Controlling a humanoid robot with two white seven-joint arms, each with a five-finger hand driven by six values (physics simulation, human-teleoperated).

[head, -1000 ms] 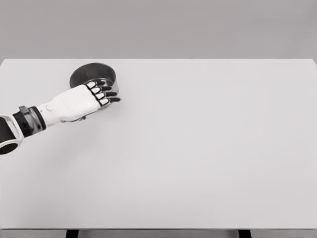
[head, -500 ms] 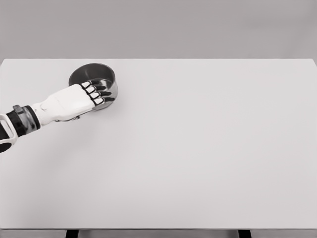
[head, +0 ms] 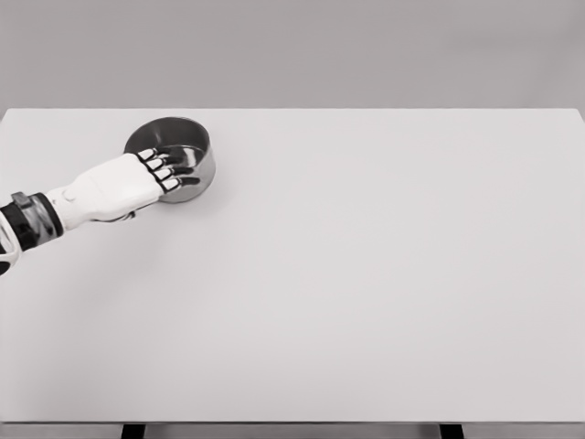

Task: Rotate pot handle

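Observation:
A round steel pot (head: 183, 139) stands on the white table (head: 366, 274) at the far left. My left hand (head: 163, 167) comes in from the left edge and lies over the pot's near-left rim. Its fingers (head: 157, 165) are stretched out and only slightly bent, with the black tips reaching into the pot. They close around nothing that I can see. The pot's handle does not show; the hand and forearm (head: 91, 194) may be covering it. The right arm is out of view.
The table's far edge runs just behind the pot, against a plain grey wall. Two dark table legs (head: 133, 431) show at the bottom edge.
My left hand has drawn back to the left and slightly up, sliding from the pot's front rim to its front-left rim. The pot has shifted a little to the left.

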